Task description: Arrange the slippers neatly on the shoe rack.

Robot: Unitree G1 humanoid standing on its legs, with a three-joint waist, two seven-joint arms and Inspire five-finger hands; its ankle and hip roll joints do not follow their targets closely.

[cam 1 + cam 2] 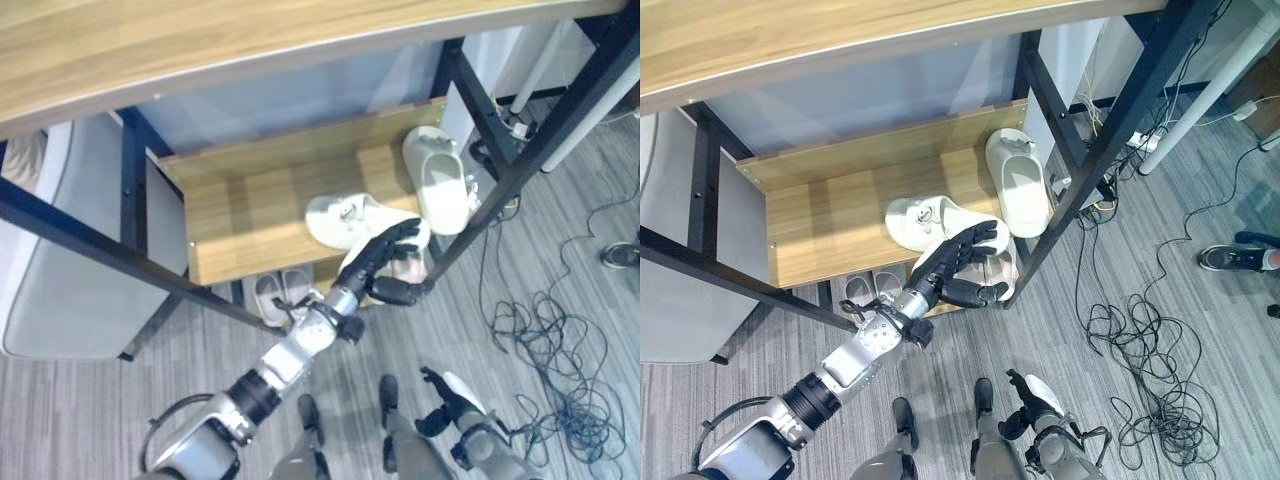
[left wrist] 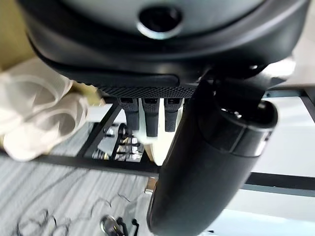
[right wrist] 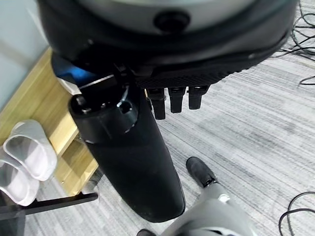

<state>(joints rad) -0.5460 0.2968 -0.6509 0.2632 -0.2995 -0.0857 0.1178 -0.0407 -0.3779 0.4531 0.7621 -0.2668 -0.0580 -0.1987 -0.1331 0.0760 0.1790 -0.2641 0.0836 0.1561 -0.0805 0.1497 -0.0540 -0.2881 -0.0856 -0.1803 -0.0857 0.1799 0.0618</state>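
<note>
two cream slippers sit on the wooden shelf of the shoe rack (image 1: 240, 200), and the left hand (image 1: 378, 262) is right on the nearer one (image 1: 345, 220), which lies skewed across the boards at about four o'clock on the shelf, close to the front edge. its fingers reach out straight over the slipper's toe end with the thumb held wide below, so the hand reads as spread and resting on the slipper, not clamped round it. the second slipper (image 1: 440, 180) stands just beside at two o'clock, lined up front to back against the black rack post (image 1: 500, 190). a grey pair (image 1: 280, 292) waits on the level beneath, at seven o'clock from the hand. the right hand (image 1: 440, 402) hangs low near the floor at five o'clock, well apart from the rack, and its wrist view shows short open fingers (image 3: 177, 101) and nothing in them. the judgement from here: the crooked slipper needs turning to match its partner, and that is where trouble sits. a push with flat fingers so near the front lip could slide it off the shelf to the grey carpet (image 1: 560, 300). a sweep toward two o'clock could knock the tidy slipper askew. with no real grasp, the slipper may also spin under the fingers instead of travelling.
</note>
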